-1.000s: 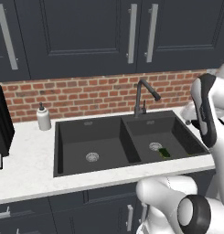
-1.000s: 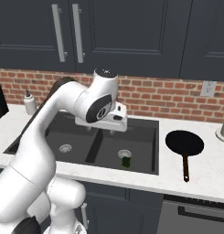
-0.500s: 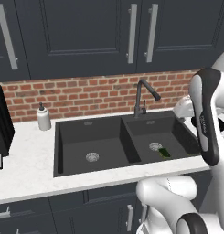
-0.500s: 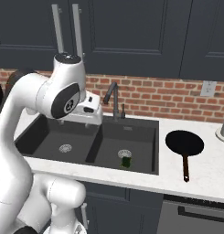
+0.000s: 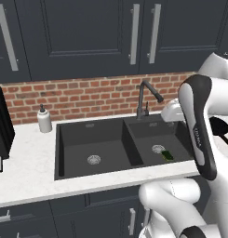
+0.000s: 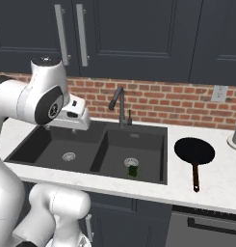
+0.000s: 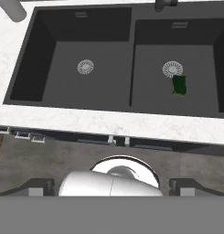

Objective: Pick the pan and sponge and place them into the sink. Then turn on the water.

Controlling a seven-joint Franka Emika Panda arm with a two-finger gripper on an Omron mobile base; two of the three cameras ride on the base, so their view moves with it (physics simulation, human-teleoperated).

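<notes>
The dark double sink [image 6: 97,155] is set in the white counter. The green sponge [image 6: 133,171] lies on the right basin's floor beside the drain, as the hand view [image 7: 179,86] and the left base view [image 5: 167,154] also show. The black pan [image 6: 194,150] rests on the counter right of the sink, handle toward the front; a sliver of the pan [image 5: 220,127] peeks from behind my arm. My gripper [image 7: 112,187] hangs high above the sink, open and holding nothing, fingertips [image 7: 38,186] wide apart. No water shows under the dark faucet [image 6: 118,103].
A white soap bottle [image 5: 44,119] stands on the counter left of the sink, with a black appliance [image 5: 2,123] further left. A metal vessel [image 6: 235,136] sits at the far right of the counter. Dark cabinets hang above the brick backsplash.
The arm has swung: in the right base view the hand has moved left, uncovering the faucet and the sink. The sponge and pan lie where they were. The gripper stays open.
</notes>
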